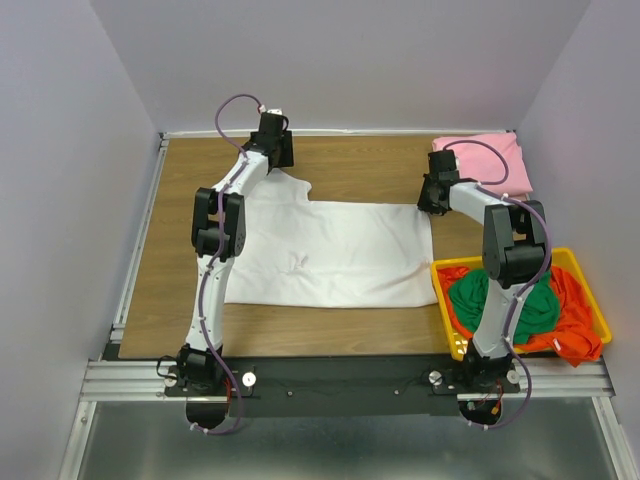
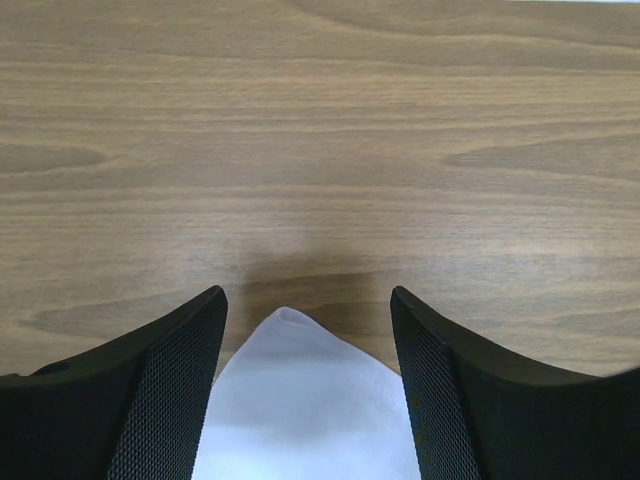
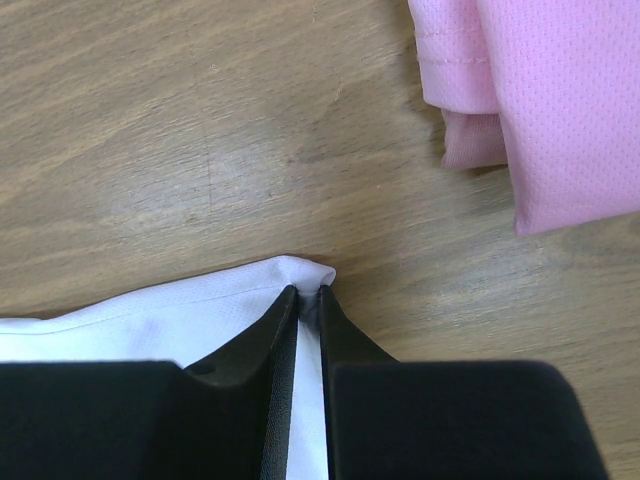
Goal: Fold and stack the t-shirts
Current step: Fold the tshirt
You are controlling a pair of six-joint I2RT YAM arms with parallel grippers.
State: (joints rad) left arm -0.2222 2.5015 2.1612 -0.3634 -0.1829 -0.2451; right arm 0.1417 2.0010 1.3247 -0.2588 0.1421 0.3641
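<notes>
White cloth is your reference item: the white t-shirt (image 1: 330, 255) lies spread flat on the wooden desk (image 1: 190, 190), with one sleeve pointing toward the far left corner.

Your left end effector (image 2: 308, 298) stands at that sleeve tip with its fingers wide apart. The pointed tip of the cloth rests on the desk between them and is not gripped.

Your right end effector (image 3: 308, 292) is at the shirt's far right corner. Its fingers are nearly together and clamped on the hem corner, with white cloth visible in the narrow gap.

Beyond that same far right corner you have the pink t-shirt (image 1: 482, 162), folded on the desk, near the white shirt but apart from it.

Against the white shirt's right edge, toward the near side, sits the yellow basket (image 1: 585, 275), its rim meeting the cloth edge. Inside it, crumpled, are the green t-shirt (image 1: 500, 295), in the middle, and the orange t-shirt (image 1: 578, 312), showing on both sides of it.
</notes>
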